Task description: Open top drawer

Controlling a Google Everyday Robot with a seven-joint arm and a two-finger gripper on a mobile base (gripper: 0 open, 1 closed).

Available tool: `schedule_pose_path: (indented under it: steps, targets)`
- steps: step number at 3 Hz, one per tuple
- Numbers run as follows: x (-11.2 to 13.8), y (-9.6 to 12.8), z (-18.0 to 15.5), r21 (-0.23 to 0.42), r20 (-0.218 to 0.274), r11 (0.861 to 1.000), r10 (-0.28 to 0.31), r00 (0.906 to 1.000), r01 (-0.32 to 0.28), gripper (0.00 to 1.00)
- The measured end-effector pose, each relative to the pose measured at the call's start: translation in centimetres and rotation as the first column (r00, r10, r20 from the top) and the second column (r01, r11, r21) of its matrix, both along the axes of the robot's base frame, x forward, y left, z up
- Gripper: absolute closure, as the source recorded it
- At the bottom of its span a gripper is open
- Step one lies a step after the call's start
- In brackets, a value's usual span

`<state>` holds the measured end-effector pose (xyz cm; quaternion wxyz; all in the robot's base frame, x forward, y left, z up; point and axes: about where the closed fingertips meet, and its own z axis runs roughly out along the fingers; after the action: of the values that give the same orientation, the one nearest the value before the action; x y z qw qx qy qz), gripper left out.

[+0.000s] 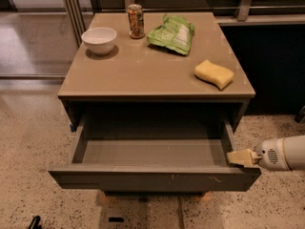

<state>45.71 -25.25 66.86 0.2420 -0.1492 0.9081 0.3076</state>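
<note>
The top drawer (152,179) stood well out from under the counter (143,75), its plain grey inside open to view and holding nothing that could be seen, with small pale scratches on its flat front right of centre. The hand (237,157) sat at the drawer's right front corner, its pale tip just inside the front panel and seemingly touching it; whether it was wide or narrow could not be told. By my reckoning the pull was at or near its end, so the next move called for only a last short draw straight outward, if any travel remained, and then a clean lift of the hand clear of the panel without nudging the drawer back.

The white arm (286,154) was cut off at the right edge. The lower drawers were hidden beneath the open front, and the drawer's back lay in shadow under the counter. On top, well apart from the work, were a white bowl (99,39), a can (136,21), a green bag (172,33) and a yellow sponge (214,74)
</note>
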Motion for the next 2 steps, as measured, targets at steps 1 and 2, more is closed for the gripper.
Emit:
schedule_pose_path:
  steps: [1, 2]
  targets:
    - [1.2, 0.4, 7.5, 0.033, 0.220, 0.997, 0.054, 0.9739, -0.063, 1.00]
    - [2.9, 1.2, 19.2, 0.033, 0.511, 0.992, 0.089, 0.8551, -0.124, 0.96]
